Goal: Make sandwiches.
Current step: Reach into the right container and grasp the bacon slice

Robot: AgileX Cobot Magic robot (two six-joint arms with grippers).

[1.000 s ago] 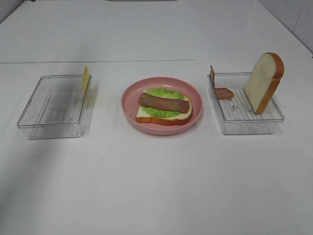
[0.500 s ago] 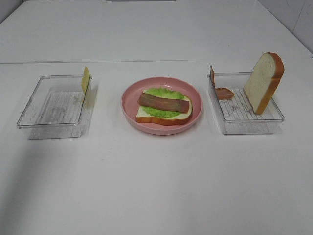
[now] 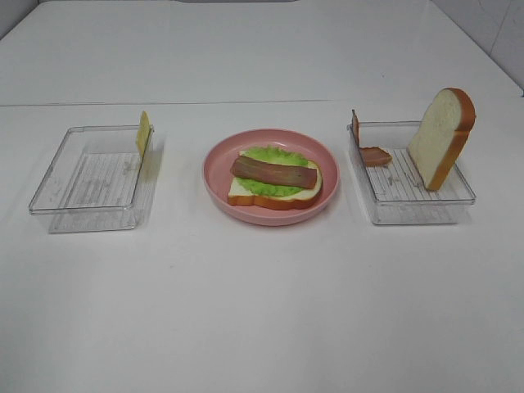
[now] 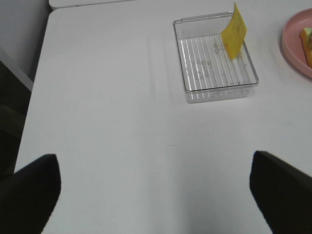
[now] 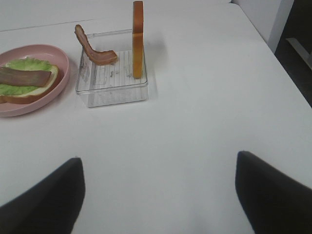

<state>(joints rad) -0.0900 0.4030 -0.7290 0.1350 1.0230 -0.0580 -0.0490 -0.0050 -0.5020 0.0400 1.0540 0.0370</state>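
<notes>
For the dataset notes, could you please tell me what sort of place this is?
Probably a lab tabletop staged for robot practice, not a kitchen: a plain white table, a toy sandwich on a pink plate, and clear trays on either side of it.

White flat tabletop (image 3: 262,311) carries three items in a row, well apart: clear rectangular plastic tray (image 3: 82,210) left, round pink plate (image 3: 270,218) centre, second clear rectangular plastic tray (image 3: 413,211) right.

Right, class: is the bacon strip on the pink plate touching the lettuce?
Touching. The high view shows the bacon strip lying flat across the lettuce, no gap between them.
</notes>
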